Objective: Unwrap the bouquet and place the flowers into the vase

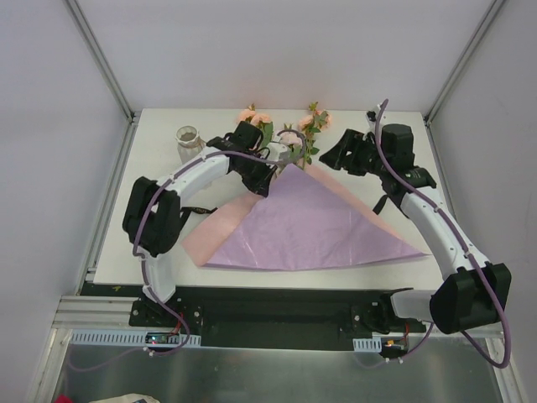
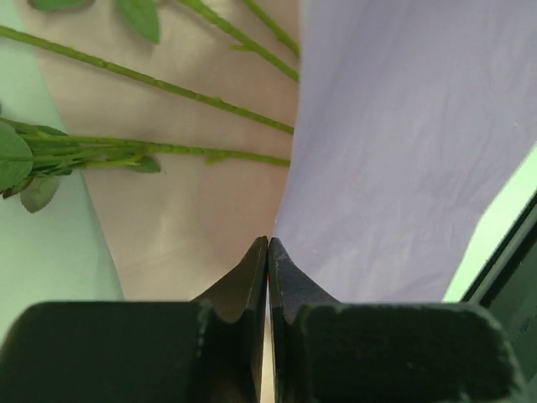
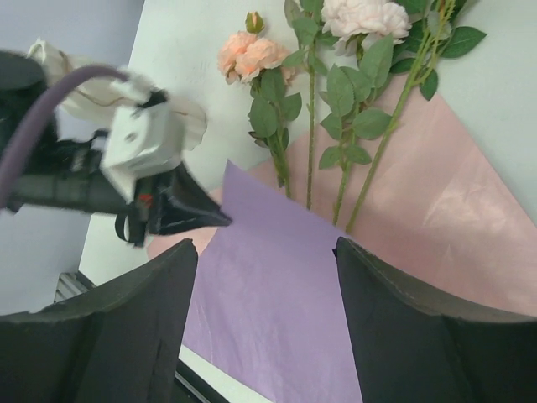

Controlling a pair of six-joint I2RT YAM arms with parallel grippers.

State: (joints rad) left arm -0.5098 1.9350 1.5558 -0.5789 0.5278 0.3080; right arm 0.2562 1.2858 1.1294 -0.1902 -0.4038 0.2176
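Note:
The bouquet lies unwrapped: a pink paper sheet point(image 1: 310, 227) is folded up over itself, its lilac underside showing. The flowers point(image 1: 256, 119) lie at the back with their blooms toward the wall, and their green stems point(image 2: 168, 88) run under the lilac fold. My left gripper point(image 1: 268, 186) is shut on the lilac paper's point(image 2: 403, 126) edge near its apex, which stands a little raised. My right gripper point(image 1: 330, 158) hovers open to the right of the apex, near the flowers, with nothing between its fingers. The vase point(image 1: 188, 141) stands upright at the back left.
Peach and pale pink blooms point(image 3: 252, 54) and leaves lie on the white table point(image 1: 394, 138) beyond the paper. A dark strip point(image 1: 201, 210) lies by the left arm's elbow. White walls enclose the table on three sides.

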